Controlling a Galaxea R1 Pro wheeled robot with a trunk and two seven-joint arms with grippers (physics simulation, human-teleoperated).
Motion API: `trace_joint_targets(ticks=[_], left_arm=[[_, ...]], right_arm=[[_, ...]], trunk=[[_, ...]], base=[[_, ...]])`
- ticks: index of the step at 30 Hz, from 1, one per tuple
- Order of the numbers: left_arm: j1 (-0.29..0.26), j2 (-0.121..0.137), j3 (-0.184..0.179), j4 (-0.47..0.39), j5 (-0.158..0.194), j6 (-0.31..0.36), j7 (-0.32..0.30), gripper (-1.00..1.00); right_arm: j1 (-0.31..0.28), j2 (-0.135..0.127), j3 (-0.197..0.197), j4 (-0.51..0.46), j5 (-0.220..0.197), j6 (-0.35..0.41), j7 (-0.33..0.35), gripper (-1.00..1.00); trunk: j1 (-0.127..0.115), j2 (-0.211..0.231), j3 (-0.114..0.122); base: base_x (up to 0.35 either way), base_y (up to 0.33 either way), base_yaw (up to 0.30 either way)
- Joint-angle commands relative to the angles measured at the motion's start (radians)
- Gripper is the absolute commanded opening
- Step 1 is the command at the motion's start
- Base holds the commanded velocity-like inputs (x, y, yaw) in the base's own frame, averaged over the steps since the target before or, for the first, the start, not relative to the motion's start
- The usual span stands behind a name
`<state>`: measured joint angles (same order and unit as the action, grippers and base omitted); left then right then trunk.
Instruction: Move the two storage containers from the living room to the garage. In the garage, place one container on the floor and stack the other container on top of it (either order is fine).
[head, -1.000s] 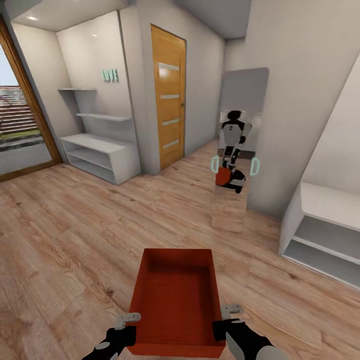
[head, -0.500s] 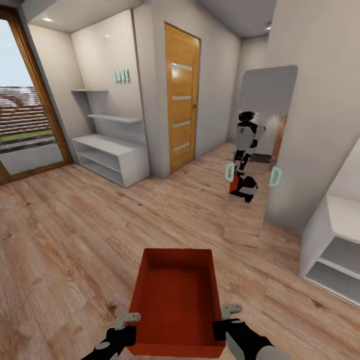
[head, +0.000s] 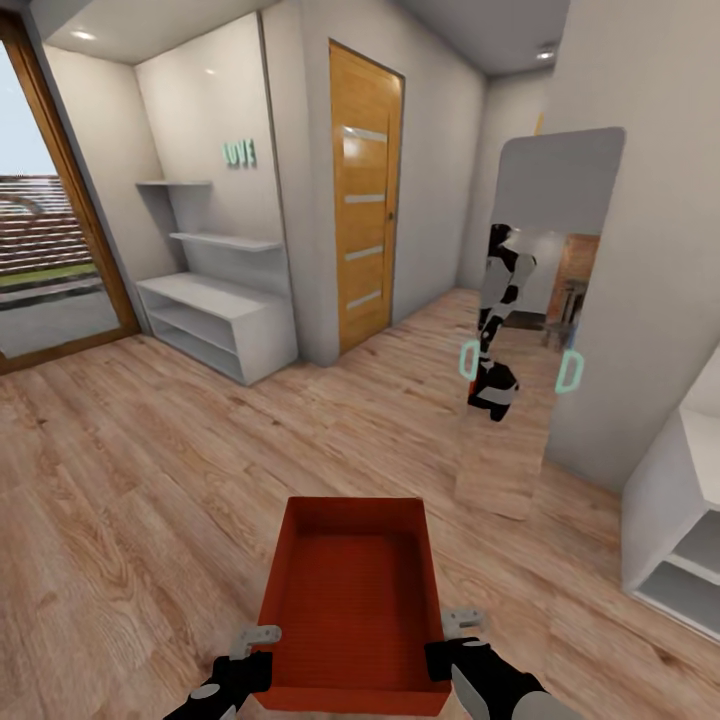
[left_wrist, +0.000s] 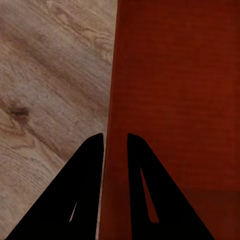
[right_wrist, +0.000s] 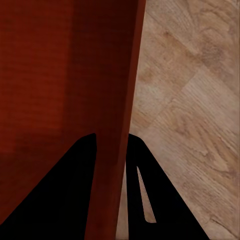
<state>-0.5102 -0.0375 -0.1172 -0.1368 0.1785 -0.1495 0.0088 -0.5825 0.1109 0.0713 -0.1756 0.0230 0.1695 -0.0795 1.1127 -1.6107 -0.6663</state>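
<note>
Head view: red-orange storage container (head: 350, 600) sits at 6 o'clock, open top up, held off the light wood plank floor (head: 130, 480) between both arms. Left gripper (head: 256, 641) is clamped on the container's left wall near the close corner, right gripper (head: 455, 628) clamped on the right wall opposite. Orange wooden door (head: 366, 195) with frosted strips at 12 o'clock, shut. White shelf unit (head: 215, 310) at 10 o'clock, teal wall letters (head: 238, 153) above it, a glazed door (head: 45, 220) at 9 o'clock. Tall mirror (head: 535, 320) leans on the wall at 2 o'clock, showing the robot's reflection; whether the orange bin shows in the reflection is hard to tell, too small. Another white shelf (head: 680, 510) at 3 o'clock. Left wrist view: left gripper (left_wrist: 115, 150) pinches the container (left_wrist: 180, 90) wall, one dark finger (left_wrist: 85, 190) outside over the wood floor (left_wrist: 50, 80), the other inside. Right wrist view: right gripper (right_wrist: 111, 147) grips the container (right_wrist: 60, 70) wall the same way, one finger each side, wood floor (right_wrist: 190, 100) on the outer side.
</note>
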Motion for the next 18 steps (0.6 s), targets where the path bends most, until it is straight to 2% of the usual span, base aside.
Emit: trace_joint_targets(ticks=[1,9,18], left_arm=[[-0.001,0.001,-0.003,0.0,0.007,-0.004,0.008,-1.0],[-0.001,0.001,-0.003,0.0,0.007,-0.004,0.008,-1.0],[-0.001,0.001,-0.003,0.0,0.007,-0.004,0.008,-1.0]], right_arm=[[0.0,-0.01,0.001,-0.002,0.019,0.008,-0.009,-1.0],[0.0,-0.01,0.001,-0.002,0.02,0.008,-0.009,-1.0],[0.0,-0.009,0.002,-0.002,0.02,0.008,-0.009,-1.0]], trunk=[[0.001,0.0,-0.001],[0.001,0.0,0.0],[0.001,0.0,0.0]], base=[[0.343,0.0,0.0],[0.343,0.007,0.0],[0.343,0.089,0.0]])
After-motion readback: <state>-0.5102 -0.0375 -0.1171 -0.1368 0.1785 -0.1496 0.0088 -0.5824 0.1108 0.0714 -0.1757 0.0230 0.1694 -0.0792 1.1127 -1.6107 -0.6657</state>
